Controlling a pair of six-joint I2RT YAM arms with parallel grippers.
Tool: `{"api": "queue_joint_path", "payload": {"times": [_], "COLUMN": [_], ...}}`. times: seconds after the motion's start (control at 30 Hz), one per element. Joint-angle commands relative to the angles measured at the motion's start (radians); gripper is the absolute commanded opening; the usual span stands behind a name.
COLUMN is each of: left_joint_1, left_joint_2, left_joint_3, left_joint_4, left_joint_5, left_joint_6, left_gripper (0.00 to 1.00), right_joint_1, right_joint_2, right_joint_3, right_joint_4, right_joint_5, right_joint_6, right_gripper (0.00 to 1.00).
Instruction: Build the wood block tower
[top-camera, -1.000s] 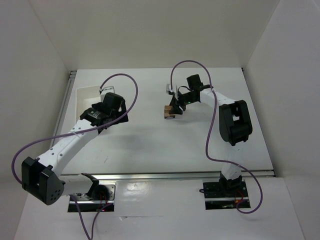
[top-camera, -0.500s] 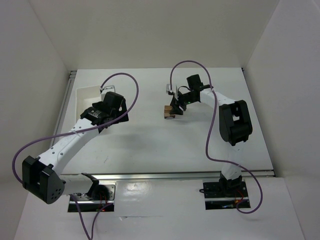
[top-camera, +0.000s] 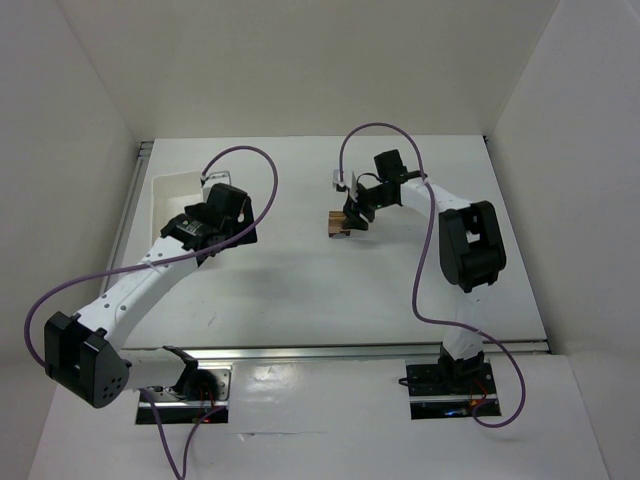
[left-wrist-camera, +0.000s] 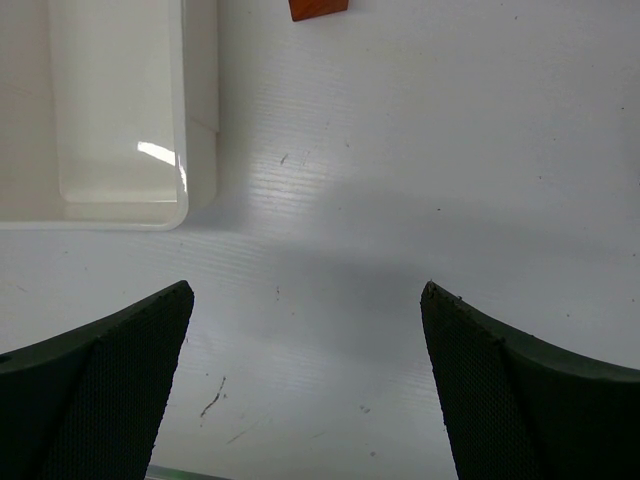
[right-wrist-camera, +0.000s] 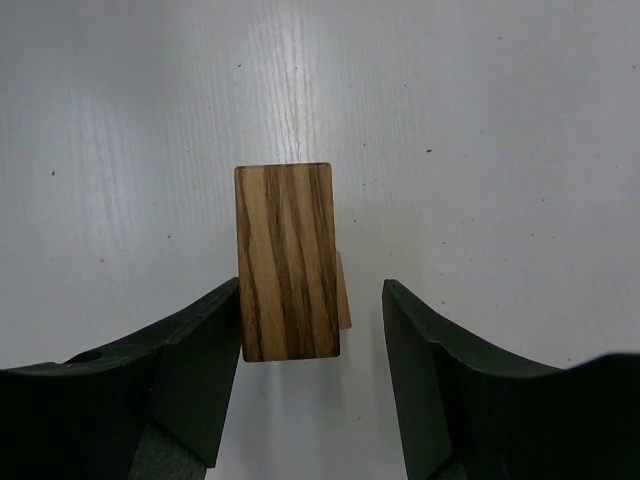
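- One dark striped wooden block (right-wrist-camera: 287, 260) stands between the released jaws of the right gripper (right-wrist-camera: 311, 300).
- One tan wooden block (right-wrist-camera: 344, 290) peeks out under it.
- The left gripper (left-wrist-camera: 305, 300) gapes wide and empty, with one orange-red wooden piece (left-wrist-camera: 318, 8) ahead.

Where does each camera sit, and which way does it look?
Top external: fixed above and behind the arms, looking down on the table; both arms show.
Left wrist: on the left arm, looking down past the open left gripper at the white tray and an orange-red piece.
Right wrist: on the right arm, looking down past the right gripper at a striped brown block.
Shared: top and right wrist both show that block; top and left wrist, the tray.
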Motion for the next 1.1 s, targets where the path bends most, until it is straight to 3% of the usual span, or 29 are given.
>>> {"api": "queue_joint_path", "payload": {"times": [0.0,0.7,0.87,1.07], "left_joint_1": [0.005,0.005,0.005,0.016], "left_joint_2": [0.003,0.003,0.026,0.153], "left_joint_3": [0.035,0.044,0.044,0.092], "left_joint_4": [0.016,0.037,0.111,0.264], "left_joint_5": [0.006,0.016,0.036,0.127], "left_joint_6": [0.008,0.027,0.088,0.321], "left_gripper": [1.00,1.00,1.00,1.00], "right_joint_1": [-0.016,-0.016,-0.016,-0.016], "right_joint_2": [-0.065,-0.083,-0.114,-0.223], "right_joint_3": [-0.019,-0.019,-0.019,-0.065], "right_joint_4": [0.028,0.047,0.027,0.040], "right_joint_5": [0.012,0.031,0.020,0.020], "right_joint_6": [-0.001,-0.001,-0.001,-0.012], "right_gripper": [0.64,0.64,0.70,0.77]}}
